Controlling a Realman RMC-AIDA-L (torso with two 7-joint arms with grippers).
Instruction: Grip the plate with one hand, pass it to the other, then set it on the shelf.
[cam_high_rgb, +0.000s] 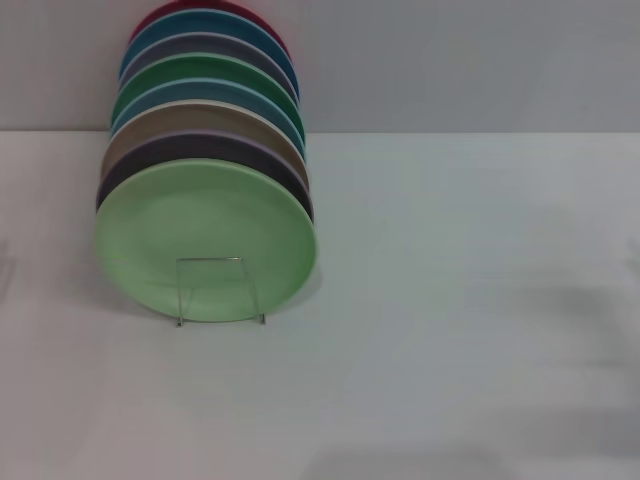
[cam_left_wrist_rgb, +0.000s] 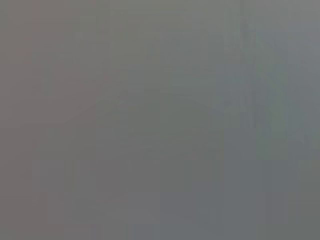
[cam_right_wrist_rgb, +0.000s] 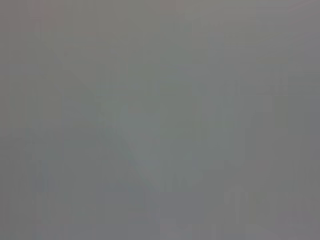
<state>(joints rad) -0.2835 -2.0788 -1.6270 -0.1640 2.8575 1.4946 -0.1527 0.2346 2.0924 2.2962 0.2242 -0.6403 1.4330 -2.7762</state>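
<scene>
Standing on edge in a thin wire rack (cam_high_rgb: 220, 290), the light mint-green plate (cam_high_rgb: 205, 240) is the front one of a row of plates lined up toward the back wall on the left part of the white bench (cam_high_rgb: 450, 300). Its face is turned toward the head camera, and the rack's front loop crosses its lower part, with the wire feet resting on the bench near the front of the row. Directly behind it is a dark, near-black plate (cam_high_rgb: 150, 157), then a tan one (cam_high_rgb: 165, 123), a blue one (cam_high_rgb: 170, 95), a darker green one (cam_high_rgb: 185, 72), a grey-lilac one (cam_high_rgb: 185, 46), another blue one (cam_high_rgb: 200, 25) and a red one (cam_high_rgb: 190, 6) at the far end against the wall. Each shows only as an arc above the plate in front. To the right of the row the bench runs on to its right edge. Neither gripper appears in the head view, and both wrist views give only a flat grey field, so I cannot tell how the fingers of the left or the right gripper stand, nor whether they hold anything.
</scene>
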